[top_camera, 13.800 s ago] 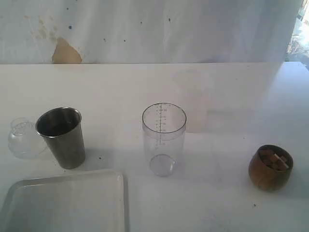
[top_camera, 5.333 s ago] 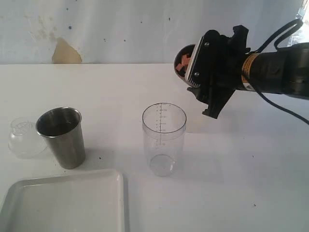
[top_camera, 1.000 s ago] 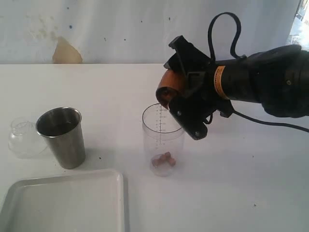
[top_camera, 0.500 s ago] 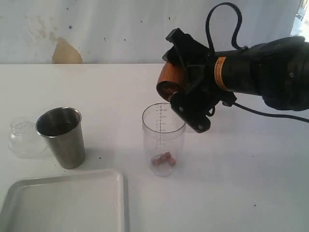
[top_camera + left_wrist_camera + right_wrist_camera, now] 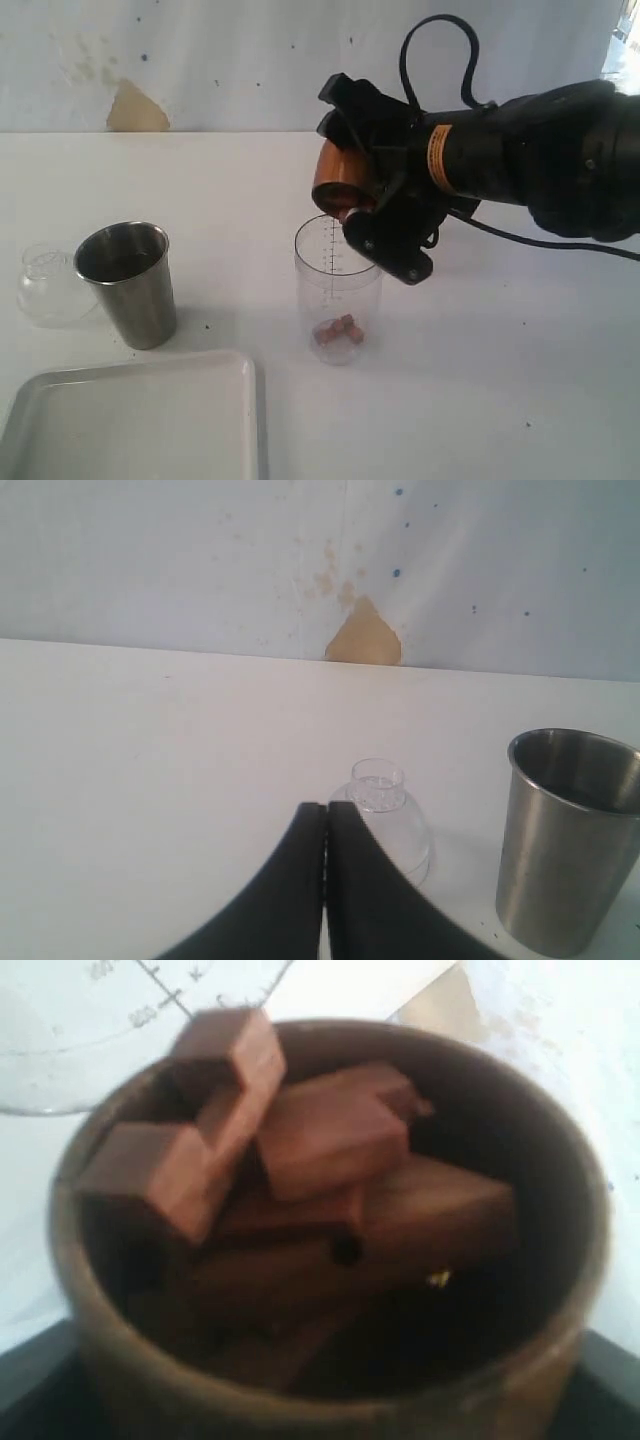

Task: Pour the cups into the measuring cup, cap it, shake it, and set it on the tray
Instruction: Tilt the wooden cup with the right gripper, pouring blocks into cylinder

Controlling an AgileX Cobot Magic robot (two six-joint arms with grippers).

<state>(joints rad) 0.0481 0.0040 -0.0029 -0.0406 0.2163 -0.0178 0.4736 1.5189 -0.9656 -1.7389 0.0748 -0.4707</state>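
At frame centre the right gripper [image 5: 368, 178] grips the wooden cup [image 5: 335, 180] in widely spread jaws. The cup is tipped over the rim of the measuring cup [image 5: 338, 280], where brown blocks [image 5: 340, 330] lie at the bottom. The left gripper [image 5: 325, 880] is closed and empty near the cap [image 5: 45, 285] and steel tumbler [image 5: 128, 285] at left. The tray [image 5: 130, 430] lies lower left.

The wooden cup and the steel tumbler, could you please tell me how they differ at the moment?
The wooden cup is brown and rounded; the steel tumbler is grey, tapered metal. The wooden cup is tipped in the right hand above the measuring cup; the steel tumbler stands upright on the table, untouched. Both are open-topped.
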